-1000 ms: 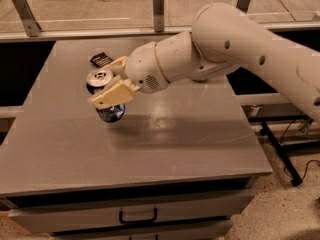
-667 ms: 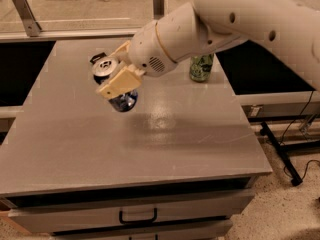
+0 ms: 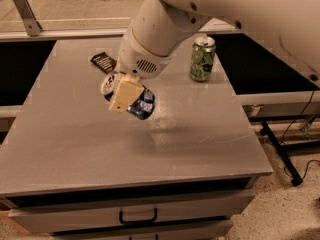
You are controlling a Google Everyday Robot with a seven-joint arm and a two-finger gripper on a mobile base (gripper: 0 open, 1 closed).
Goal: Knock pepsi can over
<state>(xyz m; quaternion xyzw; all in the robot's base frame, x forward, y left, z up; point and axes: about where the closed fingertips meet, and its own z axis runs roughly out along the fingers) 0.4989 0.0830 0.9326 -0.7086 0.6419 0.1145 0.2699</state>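
Clasping the tilted pepsi can [image 3: 143, 104], fingers [image 3: 124, 95] over the grey table [image 3: 200, 139].

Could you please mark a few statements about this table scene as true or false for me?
1. The pepsi can stands upright on the table. False: it is steeply tilted, clamped in the fingers of the gripper over the table's left middle.
2. The green can stands upright near the back right of the table. True.
3. The black packet lies flat at the back of the table, just behind the gripper. True.
4. The green can touches the pepsi can. False: they are clearly apart, with bare table between them.
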